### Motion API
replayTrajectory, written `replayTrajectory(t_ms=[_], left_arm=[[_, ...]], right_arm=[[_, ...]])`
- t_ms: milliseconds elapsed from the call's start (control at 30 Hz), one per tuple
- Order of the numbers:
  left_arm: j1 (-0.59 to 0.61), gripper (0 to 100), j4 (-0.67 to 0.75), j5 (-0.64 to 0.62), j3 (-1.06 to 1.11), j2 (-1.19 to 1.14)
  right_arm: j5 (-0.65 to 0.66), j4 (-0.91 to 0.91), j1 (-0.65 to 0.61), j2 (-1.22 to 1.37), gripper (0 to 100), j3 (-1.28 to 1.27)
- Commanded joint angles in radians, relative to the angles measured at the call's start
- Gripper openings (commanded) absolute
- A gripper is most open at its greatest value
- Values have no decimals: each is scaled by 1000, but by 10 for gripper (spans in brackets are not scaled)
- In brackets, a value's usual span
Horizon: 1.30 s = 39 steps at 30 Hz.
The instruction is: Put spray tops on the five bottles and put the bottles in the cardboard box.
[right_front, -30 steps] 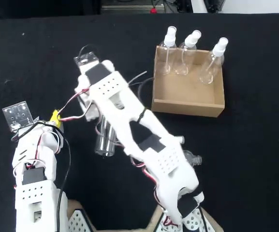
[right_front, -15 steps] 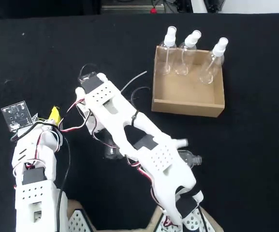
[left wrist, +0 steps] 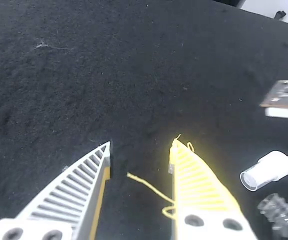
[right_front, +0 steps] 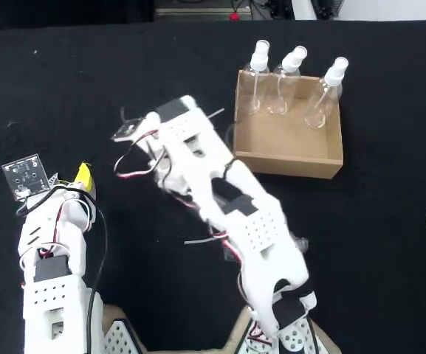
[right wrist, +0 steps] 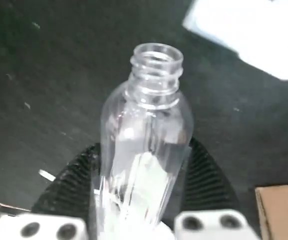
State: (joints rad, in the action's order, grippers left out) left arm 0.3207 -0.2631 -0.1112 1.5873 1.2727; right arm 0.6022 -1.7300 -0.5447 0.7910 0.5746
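Three bottles with white spray tops stood upright in the cardboard box, lined along its far wall, on the far right part of the black table. The right arm lay stretched diagonally across the middle of the table, its wrist end near the box's left side. The right gripper was clamped on a clear bottle. Its dark ribbed fingers pressed on both sides of the body, and the bare threaded neck pointed away from the wrist with no top on it. A corner of the box showed just past that gripper in the right wrist view.

The left gripper was over bare cloth at the left of the table, well apart from the box. Its white and yellow fingers were spread with nothing between them but a loose yellow thread trailing from the yellow one. Off to one side of it a loose white spray top showed against the cloth. Just beside that was a clear threaded neck, cut off at the frame's edge. Whether that neck belonged to the held bottle could not be told. A small circuit board sat a little beyond the loose top.
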Motion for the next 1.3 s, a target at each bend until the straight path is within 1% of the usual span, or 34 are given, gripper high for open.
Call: replayTrajectory(t_ms=[0, 67, 133, 200, 267, 400, 533, 700, 967, 1100, 1267], left_arm=[[8, 188, 18, -2, -15, 11], [8, 188, 18, -2, -15, 11], [8, 188, 18, -2, -15, 11], [8, 188, 18, -2, -15, 11], [8, 188, 18, -2, -15, 11], [8, 188, 18, -2, -16, 11], [7, 188, 18, -2, -16, 11], [7, 188, 18, -2, -16, 11], [8, 188, 18, -2, -16, 11], [8, 188, 18, -2, -16, 11], [8, 188, 18, -2, -16, 11]], right_arm=[[41, -35, 60, -25, 124, 4], [35, -37, 58, -25, 178, 1], [-3, -37, 57, -25, 235, 1], [-29, -37, 54, -42, 268, 2], [-77, -37, 48, -79, 268, 1], [-219, -35, 41, -171, 271, -13], [-307, -32, 14, -209, 272, -38], [-315, -28, -31, -186, 270, -27], [-324, 41, -28, -59, 269, 16], [-324, 41, -26, -25, 268, 82], [-316, 51, -26, 25, 268, 104]])
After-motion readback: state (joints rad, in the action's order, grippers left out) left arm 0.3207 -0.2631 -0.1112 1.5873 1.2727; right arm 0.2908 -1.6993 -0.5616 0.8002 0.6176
